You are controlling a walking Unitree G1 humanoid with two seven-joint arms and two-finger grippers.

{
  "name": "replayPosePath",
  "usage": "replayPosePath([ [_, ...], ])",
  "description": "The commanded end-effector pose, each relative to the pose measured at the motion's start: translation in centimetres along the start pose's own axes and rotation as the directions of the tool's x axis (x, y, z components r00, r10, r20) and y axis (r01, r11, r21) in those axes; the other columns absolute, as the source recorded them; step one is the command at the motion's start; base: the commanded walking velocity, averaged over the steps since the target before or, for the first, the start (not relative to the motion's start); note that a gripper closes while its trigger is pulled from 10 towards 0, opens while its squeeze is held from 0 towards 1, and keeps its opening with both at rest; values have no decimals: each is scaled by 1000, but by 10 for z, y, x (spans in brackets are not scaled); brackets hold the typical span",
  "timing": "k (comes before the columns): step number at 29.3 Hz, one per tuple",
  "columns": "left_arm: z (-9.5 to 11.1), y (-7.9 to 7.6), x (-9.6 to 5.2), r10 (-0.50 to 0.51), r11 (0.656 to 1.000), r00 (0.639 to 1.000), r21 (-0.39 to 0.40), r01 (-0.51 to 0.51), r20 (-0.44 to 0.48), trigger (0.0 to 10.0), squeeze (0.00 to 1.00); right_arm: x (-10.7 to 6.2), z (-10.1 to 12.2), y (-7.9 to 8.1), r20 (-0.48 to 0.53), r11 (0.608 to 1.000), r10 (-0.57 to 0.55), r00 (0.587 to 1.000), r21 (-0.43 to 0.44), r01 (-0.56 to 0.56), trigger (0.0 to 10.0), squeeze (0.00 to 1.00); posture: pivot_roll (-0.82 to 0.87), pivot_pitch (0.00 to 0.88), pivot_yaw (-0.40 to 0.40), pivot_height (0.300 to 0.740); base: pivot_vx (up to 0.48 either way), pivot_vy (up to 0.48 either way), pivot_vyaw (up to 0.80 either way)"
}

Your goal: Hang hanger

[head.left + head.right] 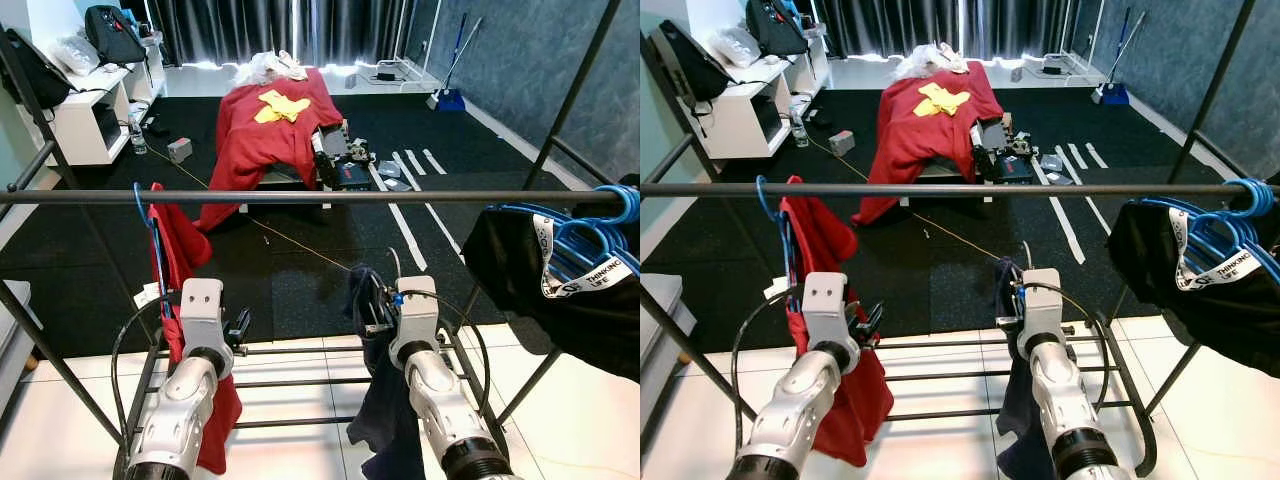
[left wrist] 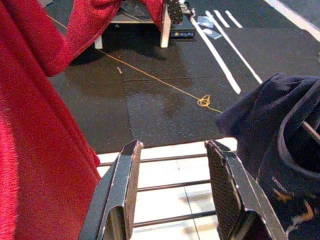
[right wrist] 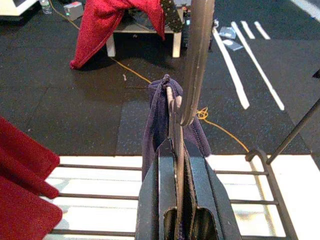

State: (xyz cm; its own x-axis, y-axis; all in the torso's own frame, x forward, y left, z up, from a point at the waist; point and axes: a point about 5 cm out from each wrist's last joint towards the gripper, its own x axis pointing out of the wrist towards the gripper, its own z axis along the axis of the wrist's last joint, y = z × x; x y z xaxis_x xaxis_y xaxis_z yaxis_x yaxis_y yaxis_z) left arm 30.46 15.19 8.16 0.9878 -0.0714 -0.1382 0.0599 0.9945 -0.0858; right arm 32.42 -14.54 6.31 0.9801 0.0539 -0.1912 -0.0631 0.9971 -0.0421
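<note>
Hanger with the navy garment stood upright in the right gripper, fingers clamped on it, its hook well below the rail, while the left gripper, fingers apart, hung empty beside the red garment.

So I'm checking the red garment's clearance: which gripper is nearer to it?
Left. The left gripper is open right beside the red garment on the rail; the right gripper, shut on the navy garment's hanger, is farther off.
</note>
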Motion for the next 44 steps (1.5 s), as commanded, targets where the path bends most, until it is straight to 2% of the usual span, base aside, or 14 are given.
replayPosePath([
  [1, 0, -3, 0, -13, 1000, 1000, -9, 13, 0, 10000, 0, 2, 4, 4, 19, 1000, 18, 1000, 22, -18, 10000, 0, 44, 19, -16, 740, 0, 0, 0],
  [10, -1, -8, -1, -51, 999, 999, -13, 51, -6, 10000, 0, 0, 4, 7, 14, 999, 39, 999, 27, -39, 10000, 0, 29, 29, -8, 740, 0, 0, 0],
  [21, 6, -15, 3, -81, 997, 997, -11, 81, 11, 10000, 0, 5, 13, 2, 31, 999, 37, 999, 28, -38, 10000, 0, 17, 42, -9, 740, -322, 0, 0],
  [44, 10, -20, 7, -108, 994, 994, -1, 108, 16, 10000, 0, 7, 15, 2, 29, 998, 38, 999, 44, -39, 10000, 0, 19, 35, -3, 740, -354, 0, 0],
])
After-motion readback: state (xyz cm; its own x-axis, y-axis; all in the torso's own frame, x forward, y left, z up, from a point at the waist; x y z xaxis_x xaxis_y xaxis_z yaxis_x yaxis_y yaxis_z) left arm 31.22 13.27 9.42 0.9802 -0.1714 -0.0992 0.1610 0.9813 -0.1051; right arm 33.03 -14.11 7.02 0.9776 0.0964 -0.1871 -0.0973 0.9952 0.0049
